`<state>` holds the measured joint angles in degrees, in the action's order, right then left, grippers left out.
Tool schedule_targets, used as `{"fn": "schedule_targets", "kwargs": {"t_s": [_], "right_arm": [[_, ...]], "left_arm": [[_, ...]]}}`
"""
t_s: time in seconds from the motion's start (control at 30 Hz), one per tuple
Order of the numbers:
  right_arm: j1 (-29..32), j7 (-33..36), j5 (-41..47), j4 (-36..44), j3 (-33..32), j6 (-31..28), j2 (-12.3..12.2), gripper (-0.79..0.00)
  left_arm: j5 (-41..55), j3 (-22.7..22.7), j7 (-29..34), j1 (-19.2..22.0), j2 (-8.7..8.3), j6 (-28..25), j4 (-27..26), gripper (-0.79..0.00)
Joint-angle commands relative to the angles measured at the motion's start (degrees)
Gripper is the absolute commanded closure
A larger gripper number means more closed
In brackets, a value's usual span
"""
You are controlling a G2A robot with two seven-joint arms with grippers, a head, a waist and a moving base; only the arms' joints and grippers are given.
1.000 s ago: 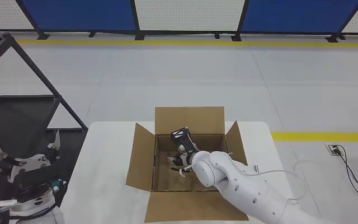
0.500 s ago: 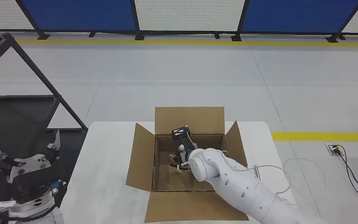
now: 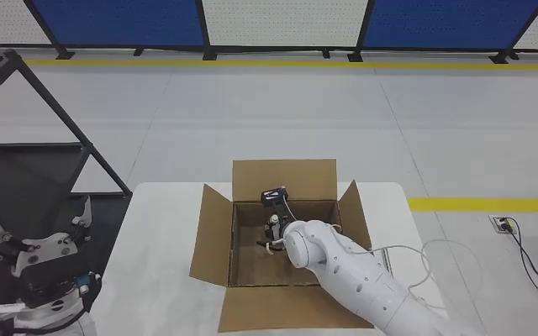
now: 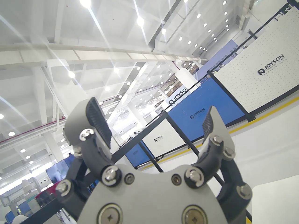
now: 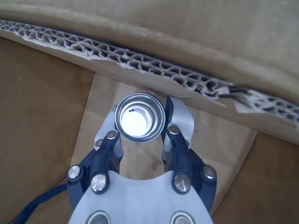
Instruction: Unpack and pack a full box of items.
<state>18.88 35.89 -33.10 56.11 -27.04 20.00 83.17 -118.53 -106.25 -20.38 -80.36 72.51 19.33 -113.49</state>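
Box (image 3: 284, 178) holds one can (image 5: 139, 117), gripped by right hand (image 5: 142, 114).

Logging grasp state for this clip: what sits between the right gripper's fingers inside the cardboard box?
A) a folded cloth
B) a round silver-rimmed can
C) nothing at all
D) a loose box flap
B: the right wrist view shows the right gripper down inside the cardboard box, with one finger pressed against each side of a round silver-rimmed can.
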Motion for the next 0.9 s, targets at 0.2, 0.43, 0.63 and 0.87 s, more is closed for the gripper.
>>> {"fn": "schedule_targets", "kwargs": {"t_s": [0.2,0.43,0.63,0.87], "right_arm": [[2.4,0.3,-4.3,8.0,-4.0,0.6,-1.5,0.000],[10.0,9.9,-19.8,31.1,-11.7,6.0,-7.2,0.000],[19.6,20.8,-33.8,53.4,-22.5,3.7,-12.0,0.000],[28.6,26.5,-45.5,72.5,-33.8,0.3,-14.5,0.000]], "left_arm": [[-0.7,0.4,0.3,-0.1,0.04,0.1,-0.1,-0.785],[-1.4,1.3,0.2,0.2,0.04,-0.6,0.0,-0.785],[-2.0,2.4,0.0,1.3,-0.02,-1.7,1.0,-0.785],[-2.6,3.5,-0.4,1.9,-0.03,-2.1,1.9,-0.785]]}}
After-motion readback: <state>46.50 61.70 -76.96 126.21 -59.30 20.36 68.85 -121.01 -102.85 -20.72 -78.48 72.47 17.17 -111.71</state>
